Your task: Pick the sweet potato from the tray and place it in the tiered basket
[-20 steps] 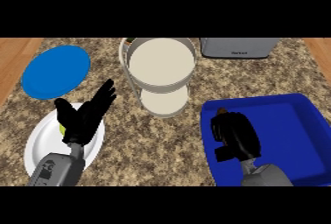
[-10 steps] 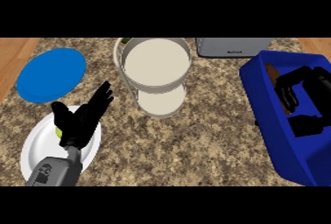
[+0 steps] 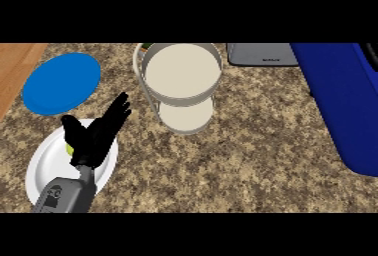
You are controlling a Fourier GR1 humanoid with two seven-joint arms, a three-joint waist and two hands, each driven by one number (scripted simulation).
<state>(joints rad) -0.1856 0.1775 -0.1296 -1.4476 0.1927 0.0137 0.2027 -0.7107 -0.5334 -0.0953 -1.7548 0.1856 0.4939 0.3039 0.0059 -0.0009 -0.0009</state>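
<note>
The blue tray fills the right edge of the head view, standing steep and close. No sweet potato shows anywhere; the tray's inside is hidden from here. The tiered basket stands at the top centre, with a cream upper tier, a smaller lower tier and a grey wire frame. Both tiers look bare. My left hand rests open, fingers up, over a white plate at the lower left. Only a black sliver of my right hand shows past the tray's top right corner.
A round blue plate lies at the upper left, near the counter's wooden left edge. A grey appliance sits behind the basket. Something green lies on the white plate under my left hand. Speckled counter stretches between basket and tray.
The blue tray has swung up and to the right, from flat on the counter to steep at the right edge. My right hand went with it, almost out of view. The left hand stayed.
</note>
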